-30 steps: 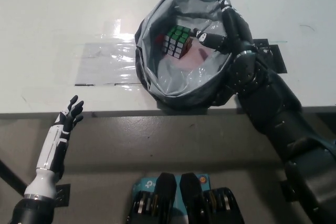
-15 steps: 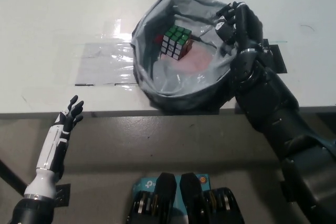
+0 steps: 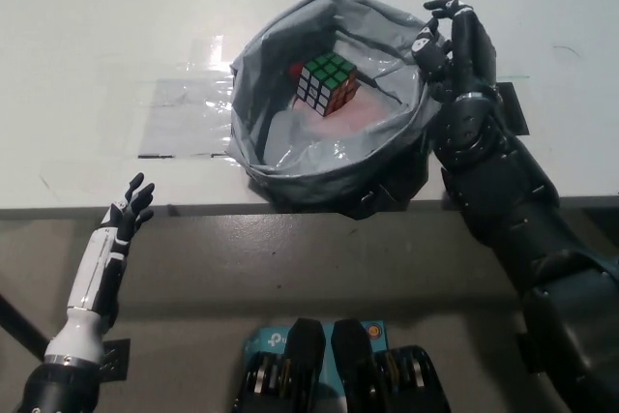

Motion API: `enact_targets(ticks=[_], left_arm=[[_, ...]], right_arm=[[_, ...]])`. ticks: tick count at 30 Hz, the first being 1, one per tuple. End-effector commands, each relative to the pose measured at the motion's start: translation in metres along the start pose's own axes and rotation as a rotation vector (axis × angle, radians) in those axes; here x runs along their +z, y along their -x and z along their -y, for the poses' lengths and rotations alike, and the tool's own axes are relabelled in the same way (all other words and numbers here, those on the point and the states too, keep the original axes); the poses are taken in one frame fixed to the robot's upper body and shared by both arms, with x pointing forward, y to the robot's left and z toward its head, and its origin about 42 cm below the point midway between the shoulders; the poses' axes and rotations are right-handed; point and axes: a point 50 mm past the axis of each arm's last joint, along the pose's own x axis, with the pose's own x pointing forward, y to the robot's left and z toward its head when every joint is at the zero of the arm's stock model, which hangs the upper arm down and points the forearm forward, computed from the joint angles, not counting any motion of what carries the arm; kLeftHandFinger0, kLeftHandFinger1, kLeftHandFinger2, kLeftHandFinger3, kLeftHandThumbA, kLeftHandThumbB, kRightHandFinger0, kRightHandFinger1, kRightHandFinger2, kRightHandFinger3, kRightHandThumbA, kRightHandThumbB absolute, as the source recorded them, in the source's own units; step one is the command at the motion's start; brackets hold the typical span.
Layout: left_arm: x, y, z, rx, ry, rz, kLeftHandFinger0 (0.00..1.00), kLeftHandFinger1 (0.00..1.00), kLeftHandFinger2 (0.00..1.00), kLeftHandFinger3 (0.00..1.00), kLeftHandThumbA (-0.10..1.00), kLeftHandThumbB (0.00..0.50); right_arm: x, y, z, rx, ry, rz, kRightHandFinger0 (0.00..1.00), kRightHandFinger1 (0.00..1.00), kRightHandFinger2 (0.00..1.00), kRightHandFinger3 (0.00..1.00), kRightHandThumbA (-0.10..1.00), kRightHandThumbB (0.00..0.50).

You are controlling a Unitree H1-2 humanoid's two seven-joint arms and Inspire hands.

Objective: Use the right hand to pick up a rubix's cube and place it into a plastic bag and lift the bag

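The wide white table (image 3: 116, 26) carries a grey plastic bag (image 3: 319, 166) with rolled open rim, standing at the table's near edge. The black right hand (image 3: 455, 50) is at the bag's rim on the right side, fingers half curled. Inside the bag rests the multicoloured Rubik's cube (image 3: 326, 82), green face up. The white left hand (image 3: 131, 208) is held up in front of the table edge, fingers spread, holding nothing.

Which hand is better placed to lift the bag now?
The right hand: it is at the plastic bag rim, cube inside. The left hand is held open in front of the table edge, well away.
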Motion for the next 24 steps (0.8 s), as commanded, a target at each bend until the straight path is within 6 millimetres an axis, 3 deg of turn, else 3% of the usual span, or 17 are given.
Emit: enact_targets(ticks=[1, 8, 13, 14, 15, 16, 17, 18, 19, 20, 21, 24], left_arm=[[0.012, -0.009, -0.006, 0.002, -0.01, 0.075, 1.0, 1.0, 1.0, 1.0, 1.0, 0.236], [0.016, -0.01, -0.006, -0.004, -0.025, 0.081, 1.0, 1.0, 1.0, 1.0, 1.0, 0.21], [0.015, -0.01, -0.006, -0.003, -0.028, 0.087, 1.0, 1.0, 1.0, 1.0, 1.0, 0.222], [0.015, -0.011, -0.006, -0.005, -0.028, 0.087, 1.0, 1.0, 1.0, 1.0, 1.0, 0.205], [0.015, -0.011, -0.006, -0.006, -0.027, 0.087, 1.0, 1.0, 1.0, 1.0, 1.0, 0.205], [0.015, -0.011, -0.006, -0.007, -0.027, 0.087, 1.0, 1.0, 1.0, 1.0, 1.0, 0.203], [0.015, -0.011, -0.006, -0.008, -0.029, 0.09, 1.0, 1.0, 1.0, 1.0, 1.0, 0.202], [0.015, -0.011, -0.005, -0.009, -0.028, 0.091, 1.0, 1.0, 1.0, 1.0, 1.0, 0.206], [0.015, -0.01, -0.005, -0.008, -0.026, 0.09, 1.0, 1.0, 1.0, 1.0, 1.0, 0.201], [0.015, -0.01, -0.005, -0.008, -0.026, 0.089, 1.0, 1.0, 1.0, 1.0, 1.0, 0.201], [0.015, -0.01, -0.005, -0.008, -0.025, 0.089, 1.0, 1.0, 1.0, 1.0, 1.0, 0.199], [0.016, -0.011, -0.005, -0.014, -0.036, 0.092, 1.0, 1.0, 1.0, 1.0, 1.0, 0.179]], right_arm=[[0.024, -0.014, 0.018, 0.004, -0.228, 0.031, 0.0, 0.29, 0.79, 0.78, -0.1, 0.226], [0.032, -0.02, 0.028, 0.015, -0.501, -0.016, 0.0, 0.36, 0.79, 0.76, -0.1, 0.179], [0.042, -0.022, 0.033, 0.047, -0.622, 0.005, 0.0, 0.39, 0.81, 0.8, -0.1, 0.153], [0.043, -0.022, 0.033, 0.054, -0.602, 0.007, 0.03, 0.43, 0.83, 0.81, -0.1, 0.199], [0.044, -0.022, 0.034, 0.056, -0.58, 0.011, 0.03, 0.43, 0.83, 0.81, -0.1, 0.199], [0.045, -0.022, 0.034, 0.057, -0.566, 0.014, 0.03, 0.45, 0.84, 0.81, -0.1, 0.26], [0.046, -0.022, 0.034, 0.063, -0.496, 0.024, 0.2, 0.64, 1.0, 1.0, -0.01, 0.316], [0.049, -0.02, 0.033, 0.097, -0.403, 0.042, 0.49, 0.96, 1.0, 1.0, 0.19, 0.361], [0.05, -0.019, 0.032, 0.137, -0.305, 0.064, 0.98, 1.0, 1.0, 1.0, 0.54, 0.442], [0.05, -0.018, 0.031, 0.157, -0.247, 0.076, 0.98, 1.0, 1.0, 1.0, 0.54, 0.442], [0.052, -0.017, 0.031, 0.173, -0.158, 0.092, 1.0, 1.0, 1.0, 1.0, 0.71, 0.489], [0.064, -0.012, 0.028, 0.15, -0.062, 0.167, 1.0, 1.0, 1.0, 1.0, 0.77, 0.5]])
